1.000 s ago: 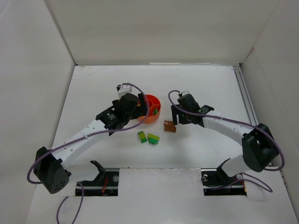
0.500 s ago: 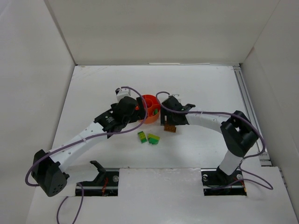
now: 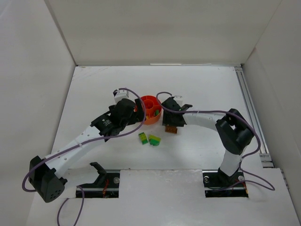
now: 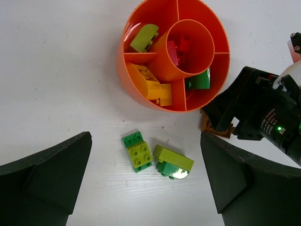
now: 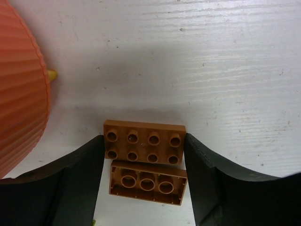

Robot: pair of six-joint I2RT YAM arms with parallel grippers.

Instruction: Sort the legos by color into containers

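Left pincer (image 4: pixel 145 150) — jaws spread wide, holding nothing. Between its fingertips, on the table (image 4: pixel 56 70), lies a green-and-lime brick (image 4: pixel 138 151), with a lime-over-green brick (image 4: pixel 172 162) just right of it. Ahead of the tips sits the orange dish (image 4: pixel 135 95): red in the central cup; lime, yellow and green each in a ring section.

Right pincer (image 5: pixel 143 141) — fingers pressed to both ends of a brown brick (image 5: pixel 144 142), studs up. A second brown piece (image 5: pixel 147 182) touches it on the wrist side.
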